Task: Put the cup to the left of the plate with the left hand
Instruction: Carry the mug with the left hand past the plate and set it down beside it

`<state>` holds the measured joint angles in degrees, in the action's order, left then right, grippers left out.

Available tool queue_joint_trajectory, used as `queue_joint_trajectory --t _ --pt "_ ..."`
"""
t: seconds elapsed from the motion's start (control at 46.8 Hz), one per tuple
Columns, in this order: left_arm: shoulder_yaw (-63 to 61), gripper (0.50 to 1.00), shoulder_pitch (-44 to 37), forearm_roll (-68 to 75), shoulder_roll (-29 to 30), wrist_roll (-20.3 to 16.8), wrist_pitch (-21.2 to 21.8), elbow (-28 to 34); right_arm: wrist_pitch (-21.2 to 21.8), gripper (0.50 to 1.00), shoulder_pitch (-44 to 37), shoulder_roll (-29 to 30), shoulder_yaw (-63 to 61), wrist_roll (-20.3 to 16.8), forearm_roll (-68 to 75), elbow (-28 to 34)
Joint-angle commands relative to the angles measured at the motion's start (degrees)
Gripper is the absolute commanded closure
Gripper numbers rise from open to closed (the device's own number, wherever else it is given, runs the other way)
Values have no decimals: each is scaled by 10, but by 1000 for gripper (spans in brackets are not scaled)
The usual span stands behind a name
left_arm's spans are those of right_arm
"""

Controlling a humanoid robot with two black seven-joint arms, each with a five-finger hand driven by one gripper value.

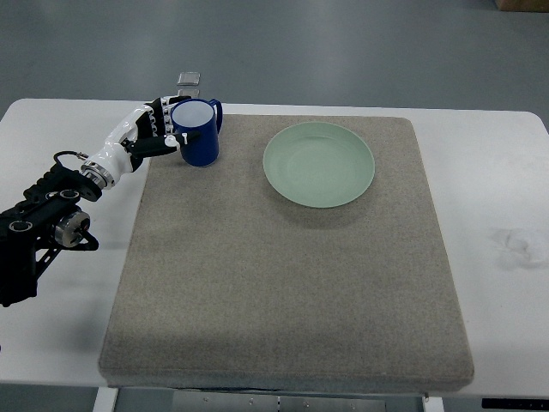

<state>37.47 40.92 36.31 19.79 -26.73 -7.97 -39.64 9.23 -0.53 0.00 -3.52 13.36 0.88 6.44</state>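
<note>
Left hand (153, 130) grasps the upright blue cup (197, 133), white inside, left of the green plate (318, 164).

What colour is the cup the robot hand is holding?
The cup is dark blue outside and pale inside, seen clearly in the top view.

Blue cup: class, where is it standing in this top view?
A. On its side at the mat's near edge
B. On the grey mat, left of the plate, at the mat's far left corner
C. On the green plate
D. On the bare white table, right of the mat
B: the blue cup stands upright on the grey mat near its far left corner, left of the green plate, with the left hand around it.
</note>
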Motion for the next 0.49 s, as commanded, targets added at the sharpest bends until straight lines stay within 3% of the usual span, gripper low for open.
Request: queue_joint_trajectory --t 0.0,0.085,0.128,0.47 --pt "0 624 0 -2 -1 0 2 -3 0 568 0 0 0 0 0 0" --pt "0 607 0 -2 -1 1 2 -4 0 568 0 0 0 0 0 0" --pt "0 568 0 -3 -1 1 2 -4 0 568 0 0 0 0 0 0" --pt "5 506 0 -5 0 1 2 -7 0 568 0 0 0 0 0 0"
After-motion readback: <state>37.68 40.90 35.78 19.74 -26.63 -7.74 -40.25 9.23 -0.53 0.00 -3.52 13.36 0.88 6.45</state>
